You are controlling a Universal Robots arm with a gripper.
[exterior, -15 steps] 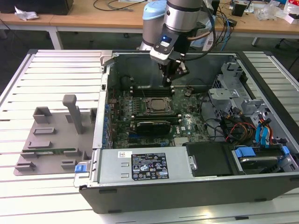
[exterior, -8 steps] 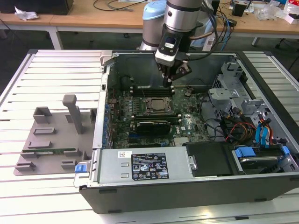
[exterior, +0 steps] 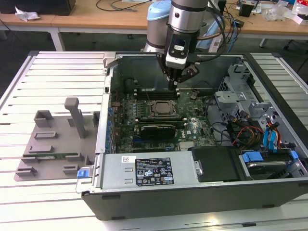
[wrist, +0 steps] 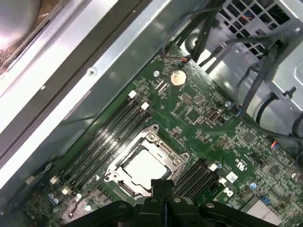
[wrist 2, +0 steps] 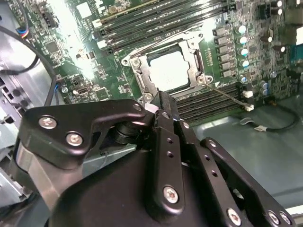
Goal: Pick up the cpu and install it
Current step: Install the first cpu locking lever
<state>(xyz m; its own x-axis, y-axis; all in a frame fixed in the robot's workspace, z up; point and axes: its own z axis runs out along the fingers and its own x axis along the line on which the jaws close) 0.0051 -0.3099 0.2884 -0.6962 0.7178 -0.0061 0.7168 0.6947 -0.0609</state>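
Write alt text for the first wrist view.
The cpu, a silvery square chip, sits in its socket frame on the green motherboard, with the black gripper just above its near edge. Memory slots flank the socket.

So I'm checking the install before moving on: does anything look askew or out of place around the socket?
Nothing stands out. The cpu lies flat and square inside the socket frame, and the gripper hangs above the motherboard, holding nothing.
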